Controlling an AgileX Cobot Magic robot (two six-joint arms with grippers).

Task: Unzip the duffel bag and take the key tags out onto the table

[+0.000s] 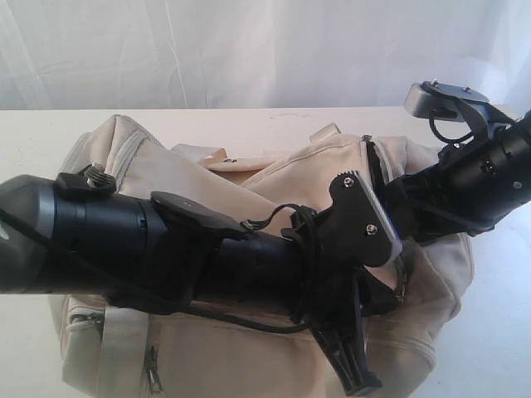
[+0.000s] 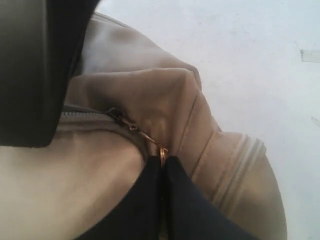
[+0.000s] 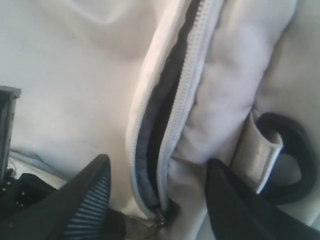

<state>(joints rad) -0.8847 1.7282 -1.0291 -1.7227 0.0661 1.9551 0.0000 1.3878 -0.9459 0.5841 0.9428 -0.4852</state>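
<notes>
The beige duffel bag (image 1: 274,174) lies on the white table (image 1: 33,141). My left gripper (image 2: 163,162) is shut on the brass ring of the zipper pull (image 2: 162,151), which trails from the slider (image 2: 116,115) on the partly open zipper. In the exterior view that gripper (image 1: 358,377) points down at the bag's front right. My right gripper (image 3: 159,162) stands open over the bag's right end, its fingers either side of the partly open zipper (image 3: 172,115) that shows dark grey lining (image 3: 150,125). The key tags are hidden.
A black D-ring (image 3: 295,150) on a webbing loop (image 3: 260,155) sits beside the right fingers. A pale strap (image 1: 120,348) and a side pocket zipper (image 1: 152,365) show at the bag's front left. A white curtain (image 1: 249,50) hangs behind the table.
</notes>
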